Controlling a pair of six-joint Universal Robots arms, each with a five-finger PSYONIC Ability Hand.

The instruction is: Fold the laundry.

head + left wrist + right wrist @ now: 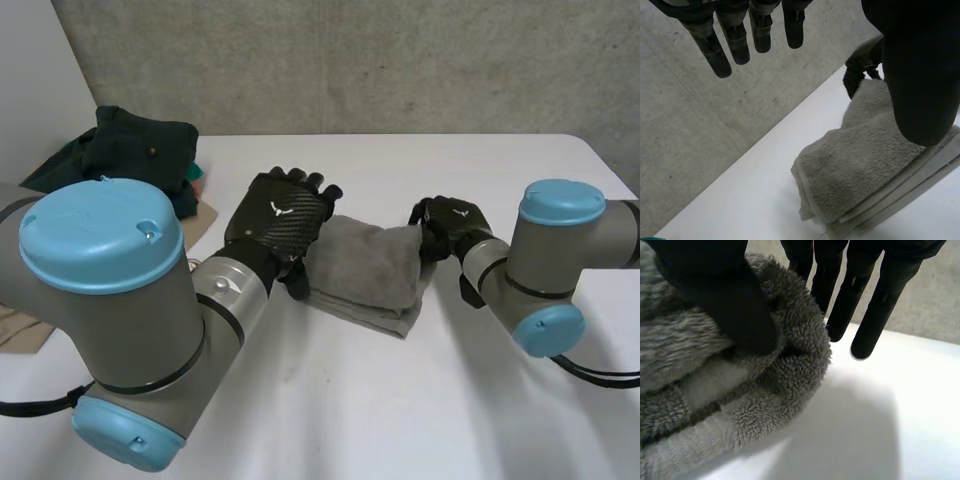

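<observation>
A: Left hand (pixel 275 215) – open, fingers (pixel 735 40) straight, at the towel (pixel 365 265)'s left edge, thumb (pixel 920 75) over the cloth; can't tell if it touches. Right hand (pixel 452 225)?
B: Closed on the towel – its thumb on top of the right edge, straight fingers behind, pinching the fold. Big to small now: counter (pixel 420 400), white, lots of bare room round the work.
A: Dark green clothes pile (pixel 140 150) at the far left, well apart. No bother.
B: Towel: grey, mid-counter btwn both hands, already doubled, layers showing along the near edge.
A: So the step?
B: Prob. right edge carried over to the left. Pinch should take all layers, else the bottom ones drag & skew. Left hand better pressed flat as anchor, thumb clear of the landing spot.
A: Smallest bit: right corner (pixel 413 238) stands lifted at the pinch.
B: Yep – lift low, lay edge on edge, then smooth out.
</observation>
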